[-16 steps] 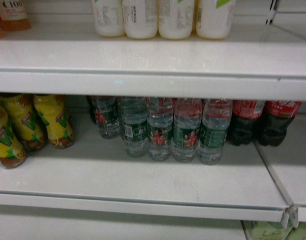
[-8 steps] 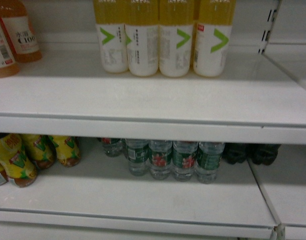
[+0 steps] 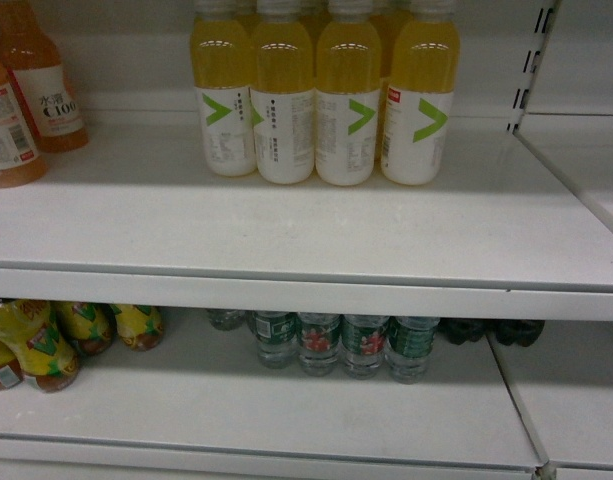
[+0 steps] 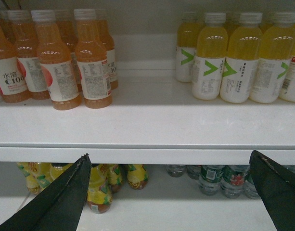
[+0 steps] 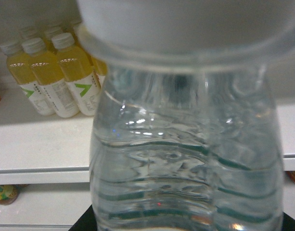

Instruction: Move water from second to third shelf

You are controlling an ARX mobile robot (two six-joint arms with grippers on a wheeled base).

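Close against the right wrist camera stands a clear ribbed plastic water bottle (image 5: 185, 154), seemingly gripped by the partly seen right claw, level with the upper white shelf (image 3: 286, 235). Full, heavy, slick; hold at its ribbed waist. Left claw (image 4: 171, 192) gapes empty.

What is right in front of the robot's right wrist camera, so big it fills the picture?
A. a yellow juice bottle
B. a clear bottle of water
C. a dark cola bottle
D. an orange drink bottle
B. The right wrist view is filled by a clear ribbed water bottle with colourless water, seen from just below its cap; the yellow juice bottles stand far behind on the shelf.
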